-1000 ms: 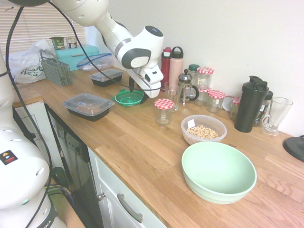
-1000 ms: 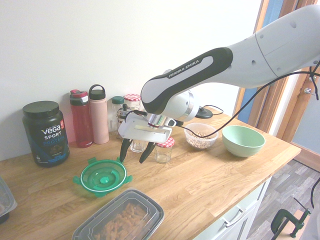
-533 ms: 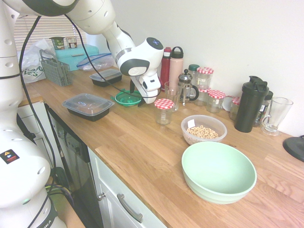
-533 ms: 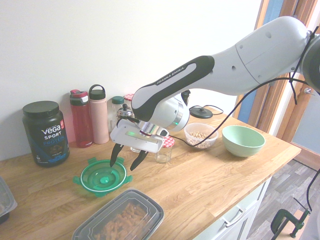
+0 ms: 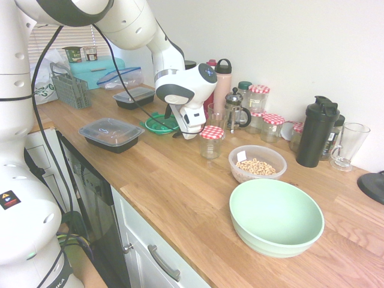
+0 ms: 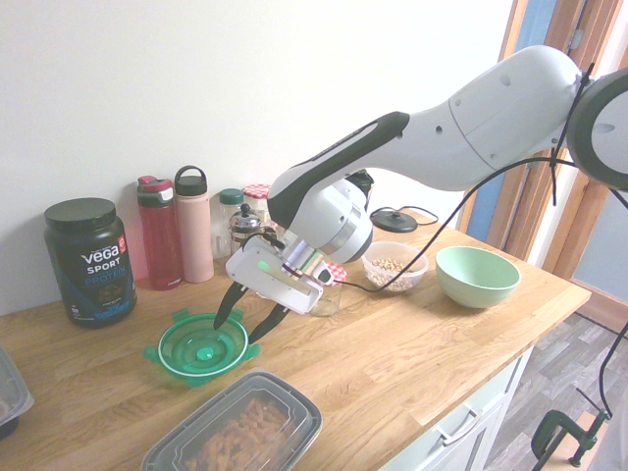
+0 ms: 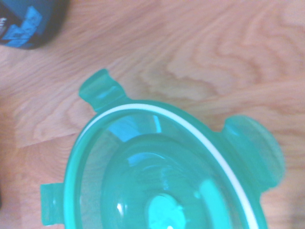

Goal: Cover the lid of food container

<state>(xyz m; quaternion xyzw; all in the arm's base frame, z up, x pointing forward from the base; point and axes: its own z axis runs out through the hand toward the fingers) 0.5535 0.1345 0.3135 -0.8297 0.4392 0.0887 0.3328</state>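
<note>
First exterior view: the lid [image 5: 161, 123] lies on the desk [image 5: 180, 180] near its back edge, right next to the food container [image 5: 257, 163]. Second exterior view: the tool [image 6: 242, 320], fingers spread, hangs over the lid's rim, gripping nothing. Wrist view: the lid fills the lower middle of the frame. Grasping, carrying and covering all remain.

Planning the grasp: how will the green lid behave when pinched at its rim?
The lid looks thin, translucent plastic, so probably light and slightly flexible. Lying flat on the smooth wooden counter, it may slide when nudged. Its glossy surface could slip between the open fingers.
</note>
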